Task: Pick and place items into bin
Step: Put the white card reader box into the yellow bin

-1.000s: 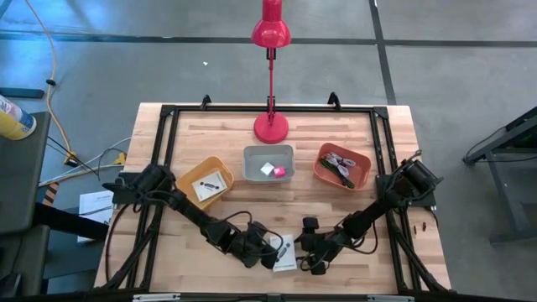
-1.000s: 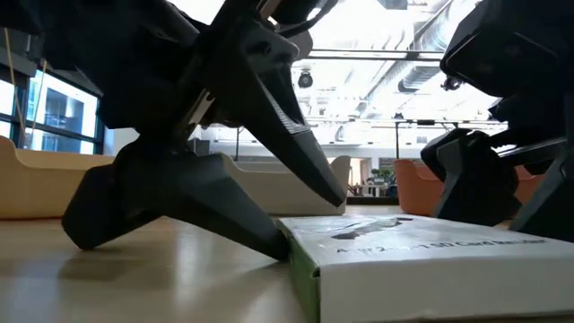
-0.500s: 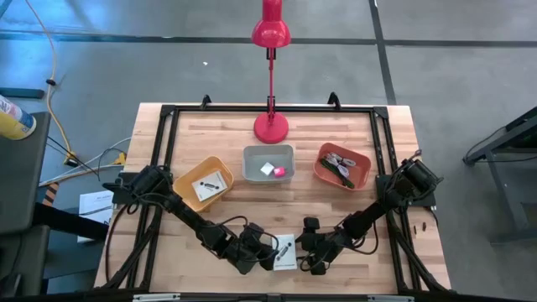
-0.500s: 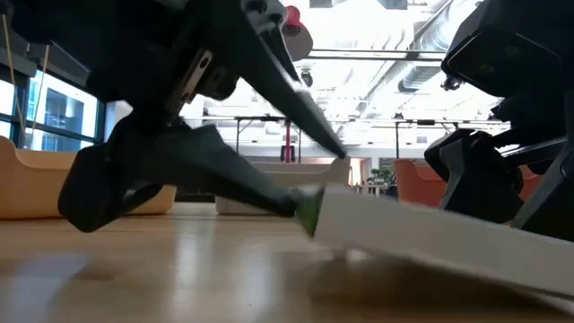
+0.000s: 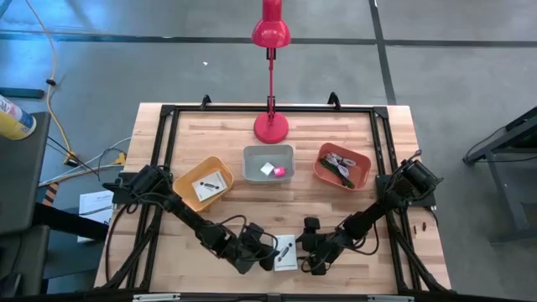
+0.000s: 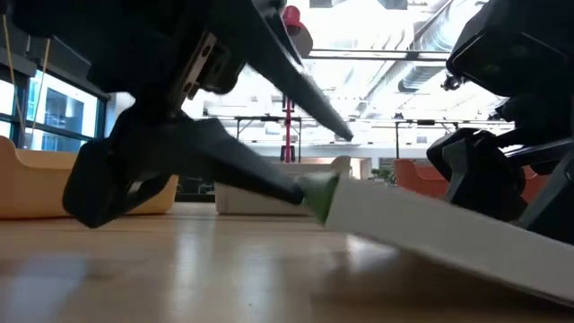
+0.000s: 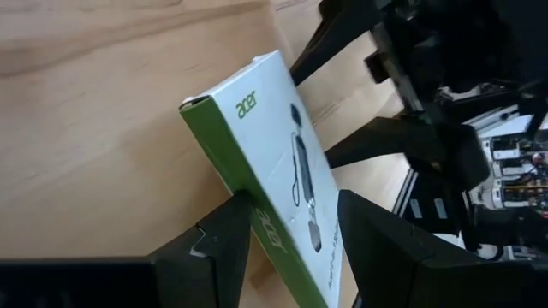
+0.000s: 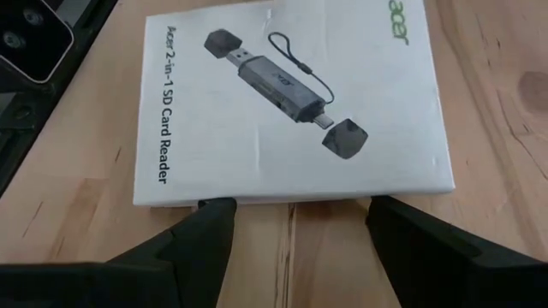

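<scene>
Table [image 5: 336, 205] from above: both arms reach low toward its 6 o'clock edge. The left gripper [image 5: 267, 256] sits at the 9 o'clock side of a white card box [image 5: 285, 252], and the right gripper [image 5: 307, 256] is just beside the box at its 3 o'clock side. Compared with a second ago, the box shows narrower and has drawn slightly toward the left gripper. At 12 o'clock of the box stand three bins: a yellow bin [image 5: 190, 175] holding another white card [image 5: 210, 183], a grey bin [image 5: 252, 164] with a white cube [image 5: 267, 169] and a pink cube [image 5: 280, 172], and an orange bin [image 5: 323, 170] with a green stick [image 5: 344, 174] and silvery bits. A red lamp [image 5: 271, 126] stands behind the grey bin.

Low view: the left gripper's lower finger props up the green-edged end of the box [image 6: 430, 233], which now tilts with that end lifted off the wood; a second ago it lay flat. The right arm is a dark mass at 3 o'clock.

Left wrist view: the two dark fingers [image 7: 214, 244] stand part open around the box [image 7: 274, 162], one at its green side.

Right wrist view: the fingers [image 8: 205, 227] are spread wide, their tips at the near edge of the box [image 8: 291, 103], printed with an SD card reader.
</scene>
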### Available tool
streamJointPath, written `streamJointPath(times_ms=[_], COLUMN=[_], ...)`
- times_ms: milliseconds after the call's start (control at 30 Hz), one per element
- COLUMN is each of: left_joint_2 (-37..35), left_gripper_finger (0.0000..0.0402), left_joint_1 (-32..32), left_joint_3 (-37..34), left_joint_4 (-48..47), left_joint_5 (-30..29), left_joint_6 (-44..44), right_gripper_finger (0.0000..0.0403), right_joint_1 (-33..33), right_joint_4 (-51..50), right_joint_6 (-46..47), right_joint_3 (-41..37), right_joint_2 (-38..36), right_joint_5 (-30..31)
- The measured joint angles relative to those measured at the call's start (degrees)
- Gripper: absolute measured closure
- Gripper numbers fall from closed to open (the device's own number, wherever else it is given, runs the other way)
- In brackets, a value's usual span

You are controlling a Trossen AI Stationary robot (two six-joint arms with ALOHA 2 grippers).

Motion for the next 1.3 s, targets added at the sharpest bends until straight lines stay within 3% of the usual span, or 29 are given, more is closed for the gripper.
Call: streamJointPath(times_ms=[233, 467, 1000, 1300], left_joint_2=[0.0, 0.0, 0.1, 0.1], left_gripper_finger=[0.0241, 0.0241, 0.0241, 0.0241], left_joint_1=[0.1, 0.0, 0.1, 0.1], left_joint_3=[0.0, 0.1, 0.1, 0.2], left_joint_4=[-3.0, -4.8, -5.5, -10.7], left_joint_5=[1.3, 3.3, 3.9, 11.8], left_joint_6=[-1.1, -1.4, -1.1, -7.2], right_gripper_finger=[0.0144, 0.0144, 0.0144, 0.0144], right_joint_1=[0.0, -0.4, -0.6, -1.6], right_joint_4=[-5.0, -11.7, -10.7, -6.2], right_joint_6=[3.6, 1.4, 0.0, 1.1], right_joint_3=[0.3, 0.0, 0.2, 0.2], right_joint_2=[-1.9, -7.3, -8.4, -5.6], right_joint_5=[1.2, 3.9, 2.0, 0.4])
